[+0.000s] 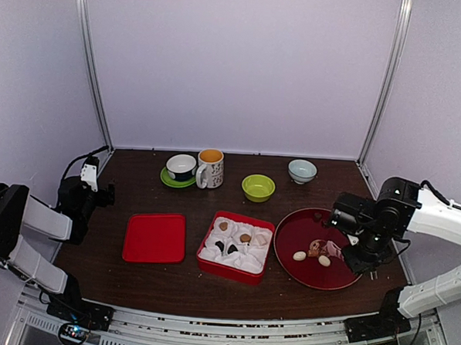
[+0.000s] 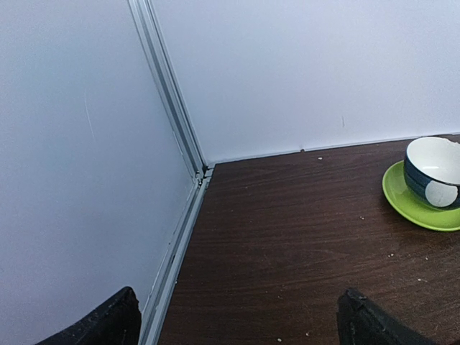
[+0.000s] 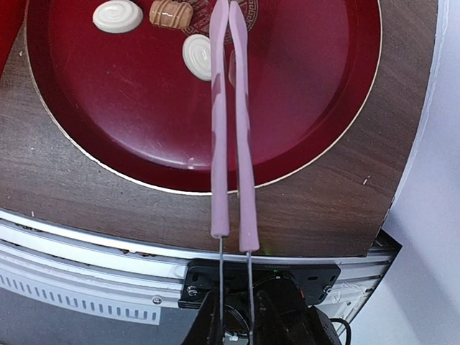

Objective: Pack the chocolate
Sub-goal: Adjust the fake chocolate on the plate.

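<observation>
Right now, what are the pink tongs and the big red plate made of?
The pink tongs look like matte silicone or plastic sleeves over thin metal wire, bare at the near end. The red plate looks like glossy lacquered plastic or glazed ceramic: it shines and has a thin pale rim. I can't tell which.

No text, brand, number or sign can be read in any view. The white mug (image 1: 210,170) carries dark marks on its side, too small to tell as letters. The round red plate (image 3: 309,108) shows a gold ornament at its middle, cut off by the frame edge and not legible
</observation>
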`<state>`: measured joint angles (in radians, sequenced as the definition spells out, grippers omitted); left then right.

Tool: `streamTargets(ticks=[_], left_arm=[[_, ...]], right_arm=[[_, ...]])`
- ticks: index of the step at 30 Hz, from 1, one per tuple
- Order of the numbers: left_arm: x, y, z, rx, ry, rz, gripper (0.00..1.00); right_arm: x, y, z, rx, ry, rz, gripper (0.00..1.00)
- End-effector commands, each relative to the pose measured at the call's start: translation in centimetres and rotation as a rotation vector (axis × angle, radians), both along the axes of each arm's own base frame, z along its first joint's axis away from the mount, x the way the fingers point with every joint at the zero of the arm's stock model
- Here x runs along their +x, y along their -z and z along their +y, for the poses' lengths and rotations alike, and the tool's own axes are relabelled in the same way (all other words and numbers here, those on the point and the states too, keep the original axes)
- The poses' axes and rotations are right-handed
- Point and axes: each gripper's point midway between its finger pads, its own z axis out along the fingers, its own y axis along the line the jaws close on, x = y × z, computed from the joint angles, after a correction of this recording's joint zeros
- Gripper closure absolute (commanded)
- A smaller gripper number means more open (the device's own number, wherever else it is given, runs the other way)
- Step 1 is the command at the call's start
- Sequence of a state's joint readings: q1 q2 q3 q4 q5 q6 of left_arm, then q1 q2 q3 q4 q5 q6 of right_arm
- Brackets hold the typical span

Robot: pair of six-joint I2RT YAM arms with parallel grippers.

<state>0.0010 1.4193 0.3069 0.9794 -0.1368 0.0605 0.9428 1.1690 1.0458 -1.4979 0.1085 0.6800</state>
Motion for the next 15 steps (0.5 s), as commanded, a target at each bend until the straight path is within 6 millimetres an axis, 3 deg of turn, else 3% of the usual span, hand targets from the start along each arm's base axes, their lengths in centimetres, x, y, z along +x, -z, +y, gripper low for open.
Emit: streamTargets(ticks=[1, 8, 12, 15], left_arm=[[0.4, -1.6, 0.2, -0.004, -0.002, -0.063, 0.02], [0.4, -1.6, 0.2, -0.005, -0.002, -0.063, 0.02], [0.4, -1.6, 0.2, -0.005, -0.002, -0.064, 0.02], [0.4, -1.7, 0.2, -0.004, -0.002, -0.064, 0.02]], right_arm=[[-0.9, 0.6, -1.4, -0.036, 0.036, 0.015, 0.94], [-1.7, 2.1, -1.0, 0.001, 0.04, 0.045, 0.94], [-1.0, 2.7, 2.8, 0.119, 0.009, 0.045, 0.95], [0.4, 1.6, 6.3, 0.21, -0.034, -0.006, 0.95]])
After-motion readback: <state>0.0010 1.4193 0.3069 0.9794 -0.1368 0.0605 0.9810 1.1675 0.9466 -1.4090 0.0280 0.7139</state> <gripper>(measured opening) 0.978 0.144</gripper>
